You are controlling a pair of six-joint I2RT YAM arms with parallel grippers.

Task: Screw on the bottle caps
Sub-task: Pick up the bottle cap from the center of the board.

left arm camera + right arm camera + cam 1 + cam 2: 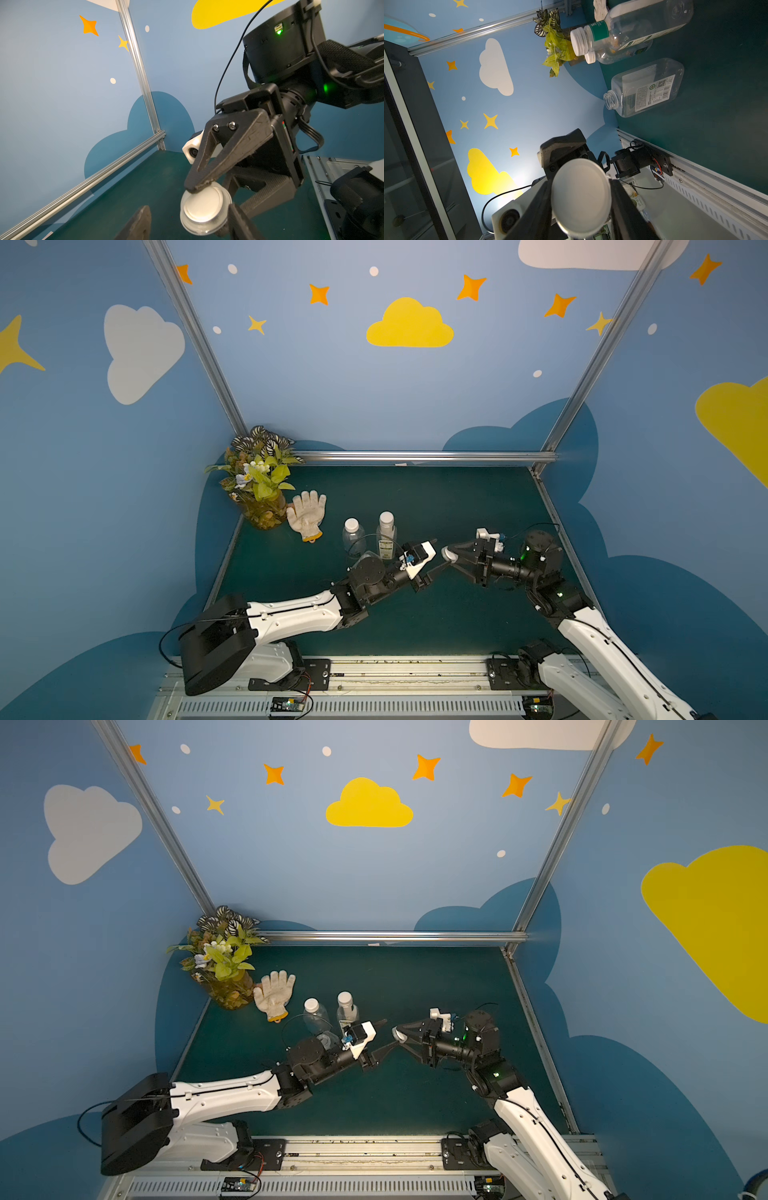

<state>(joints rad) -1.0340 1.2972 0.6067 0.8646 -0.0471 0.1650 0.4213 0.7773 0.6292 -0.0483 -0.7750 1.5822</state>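
A white bottle cap [204,207] is pinched at its rim by my right gripper [580,199], which is shut on it; the cap [580,197] faces the left gripper. My left gripper [187,224] stands open around the cap, with one finger [239,222] close to its edge and the other well apart. In both top views the two grippers meet tip to tip at mid-table [448,554] [400,1034]. Two capped bottles [351,531] [386,526] stand upright behind the left arm. A flat-sided labelled bottle [645,89] stands beside them with an open neck.
A potted plant [259,485] stands in the back left corner and a white work glove [307,514] lies next to it. Aluminium rails [415,456] edge the green table at the back and sides. The arm bases sit on the front rail [407,672].
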